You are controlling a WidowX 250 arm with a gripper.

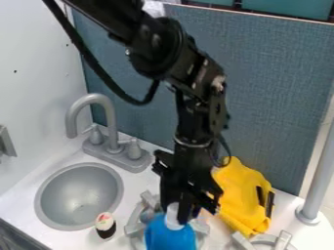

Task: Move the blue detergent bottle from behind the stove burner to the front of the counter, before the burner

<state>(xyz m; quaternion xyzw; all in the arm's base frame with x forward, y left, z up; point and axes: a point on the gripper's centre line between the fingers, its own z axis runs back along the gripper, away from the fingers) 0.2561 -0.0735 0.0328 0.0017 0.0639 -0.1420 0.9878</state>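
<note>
My gripper (pixel 175 207) hangs down at the lower middle, shut on the white top of a blue bottle (pixel 171 238). The bottle stands out below the fingers, over the left stove burner (pixel 134 228), and runs down to the view's bottom edge. Just right of and behind the gripper lies a bright yellow cloth-like thing (pixel 242 193) with black patches on its right side. A small toy cupcake (pixel 105 225), dark below with a white and pink top, sits to the left, between the burner and the sink.
A round grey sink (pixel 79 197) is set in the white counter at the left, with a grey faucet (pixel 111 136) behind it. Another burner (pixel 264 241) lies at the lower right, near a grey post (pixel 318 178). A blue-grey panel (pixel 267 93) stands behind the counter.
</note>
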